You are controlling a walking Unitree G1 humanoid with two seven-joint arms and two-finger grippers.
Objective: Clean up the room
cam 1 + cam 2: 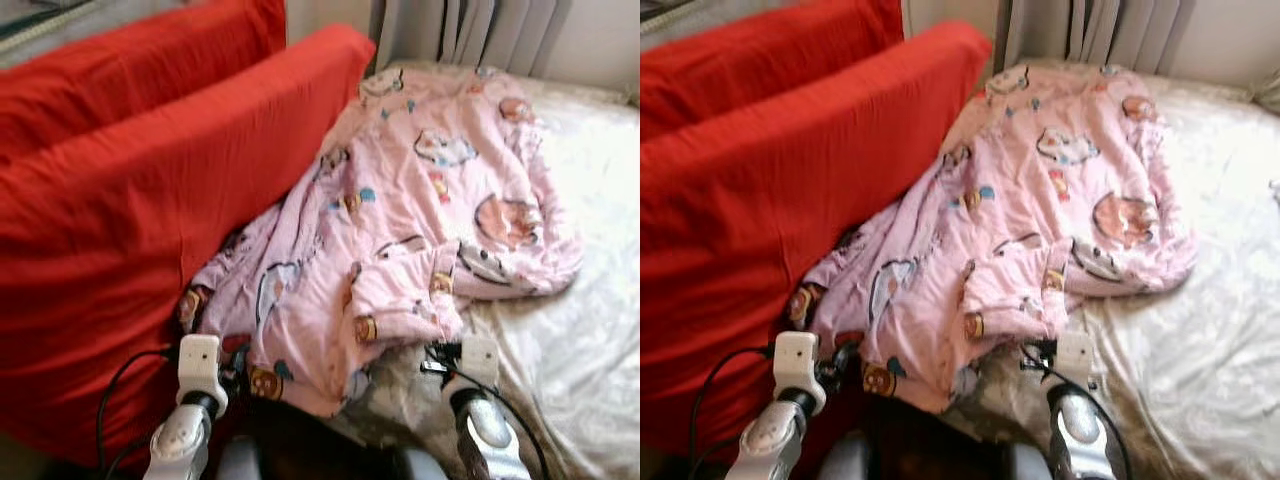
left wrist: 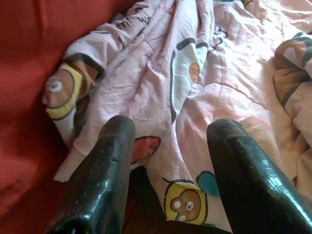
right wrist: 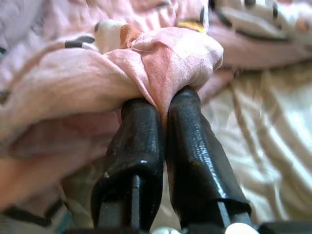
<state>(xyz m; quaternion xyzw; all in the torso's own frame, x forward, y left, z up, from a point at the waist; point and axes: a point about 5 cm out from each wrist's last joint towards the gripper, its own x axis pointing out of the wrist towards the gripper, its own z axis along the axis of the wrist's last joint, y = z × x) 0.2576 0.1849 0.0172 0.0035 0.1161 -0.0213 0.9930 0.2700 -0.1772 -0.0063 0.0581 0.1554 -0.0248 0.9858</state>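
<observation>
Blanket point(image 1: 420, 220): crumpled on bed point(image 1: 590, 330) against red cushion point(image 1: 130, 220) | right gripper point(image 3: 163, 105): pinching a fold | left gripper point(image 2: 168, 141): spread wide over near edge | you: close left on an edge, then lift evenly.

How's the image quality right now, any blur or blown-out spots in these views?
Both eye views are soft, and the pale sheet looks washed out toward the right. The left wrist view is sharper on the pink quilt; the left tool is open. In the right wrist view, the background is blurred beyond the right tool pinching quilt.
</observation>
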